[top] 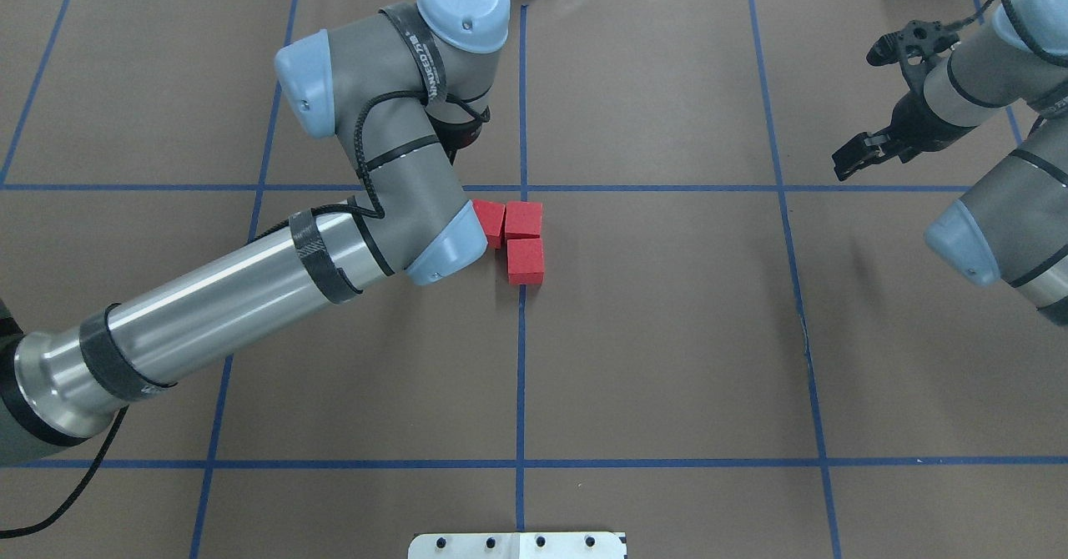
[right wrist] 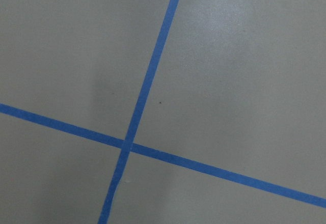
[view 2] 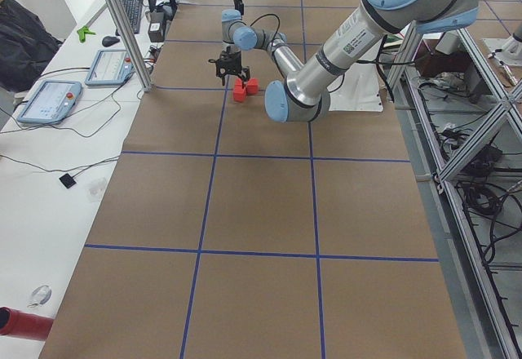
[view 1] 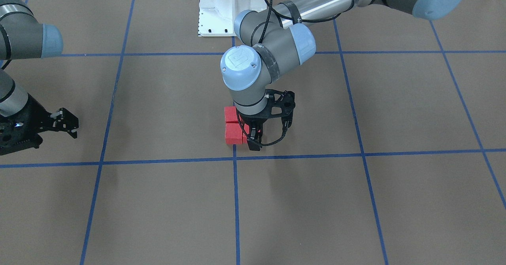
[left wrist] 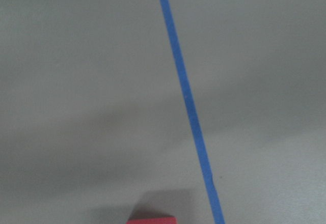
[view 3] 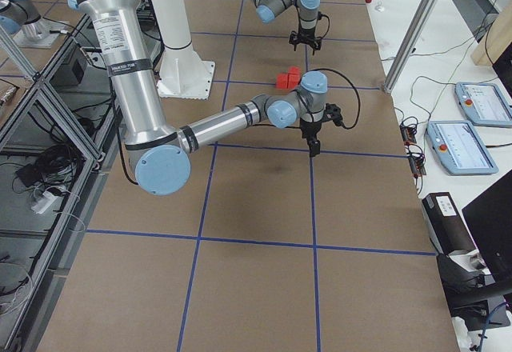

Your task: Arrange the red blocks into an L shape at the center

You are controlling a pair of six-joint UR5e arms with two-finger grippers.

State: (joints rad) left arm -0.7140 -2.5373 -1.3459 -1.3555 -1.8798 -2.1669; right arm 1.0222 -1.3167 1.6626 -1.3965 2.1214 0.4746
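Three red blocks (top: 523, 219) lay in an L on the bench (top: 667, 334), just on the robot's side of a crossing (top: 523, 188) of the blue lines (top: 667, 188). The corner block sat on the line that ran toward the robot. The second block (top: 526, 260) lay against it on the robot's side. The third block (top: 489, 222) lay against it on the robot's left, turned a little, and was partly hidden from overhead by the left arm (top: 392, 200).

The left gripper (view 1: 253, 138) pointed down at the third block with its fingers spread. A sliver of red (view 1: 245, 129) showed beside them from the front, but they were above the block, not touching it. Its wrist view showed only bench, one line and a red edge (left wrist: 152, 220) at the bottom.

The right gripper (view 1: 70, 124) hung well apart on the robot's right, above the bench. Whether its fingers were apart or together could not be told.
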